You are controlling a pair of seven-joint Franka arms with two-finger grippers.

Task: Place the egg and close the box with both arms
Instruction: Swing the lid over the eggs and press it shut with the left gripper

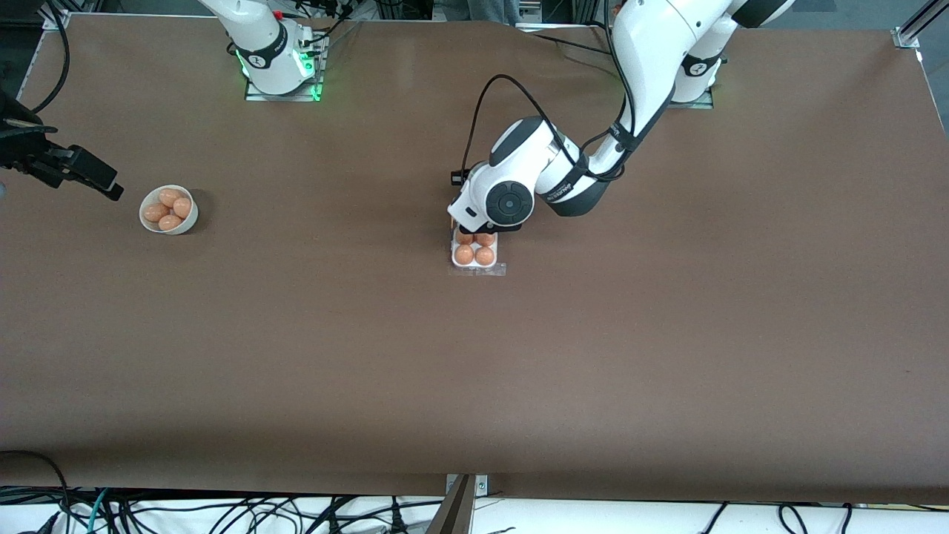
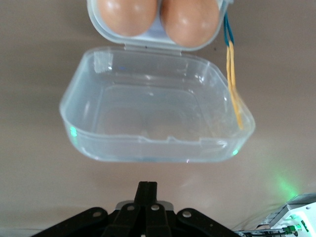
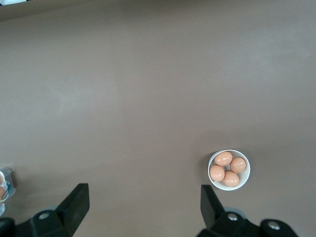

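The box (image 1: 455, 257) sits mid-table with an egg (image 1: 464, 254) in each cell of its white tray. In the left wrist view two eggs (image 2: 127, 15) show in the tray, and the clear lid (image 2: 155, 106) lies open and flat beside the tray, toward the robots' bases. My left gripper (image 2: 148, 186) is shut and empty, low over the table just short of the lid's free edge. In the front view the left wrist (image 1: 508, 202) hides it and the lid. My right gripper (image 3: 143, 200) is open and empty, high over bare table near the bowl.
A round white bowl (image 1: 191, 216) with several loose eggs stands toward the right arm's end, and also shows in the right wrist view (image 3: 245, 181). Yellow and blue strands (image 2: 232, 79) hang by the tray's edge. A black device (image 1: 70, 167) juts in beside the bowl.
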